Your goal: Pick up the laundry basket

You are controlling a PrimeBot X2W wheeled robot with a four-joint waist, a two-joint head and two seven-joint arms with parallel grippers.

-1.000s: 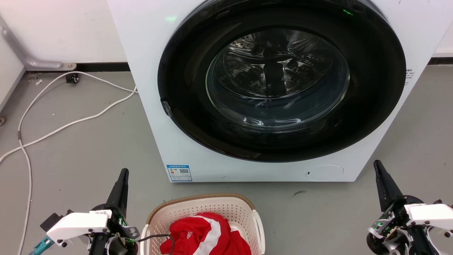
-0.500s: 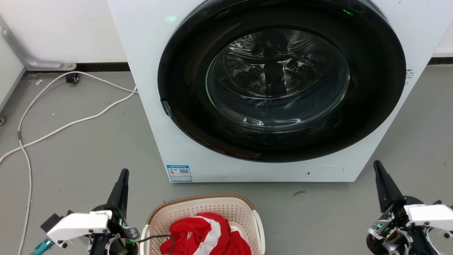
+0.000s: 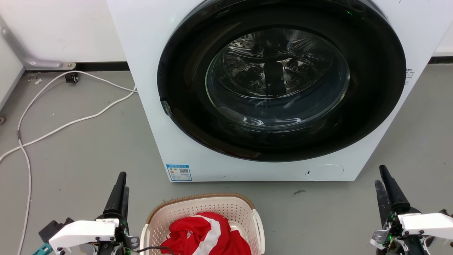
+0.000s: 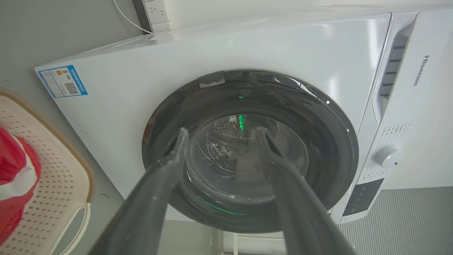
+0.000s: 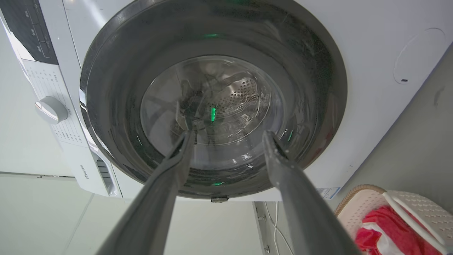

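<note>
Laundry basket, red garment inside: left gripper just beside its left side, right gripper well apart on its right; both spread wide, empty.

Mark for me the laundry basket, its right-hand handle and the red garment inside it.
laundry basket (image 3: 201, 197): head view, brown rim at its far edge.
right-hand handle (image 3: 262, 230): head view, middle of the white loop.
red garment (image 3: 205, 232): head view, middle of the cloth in the basket.
</note>
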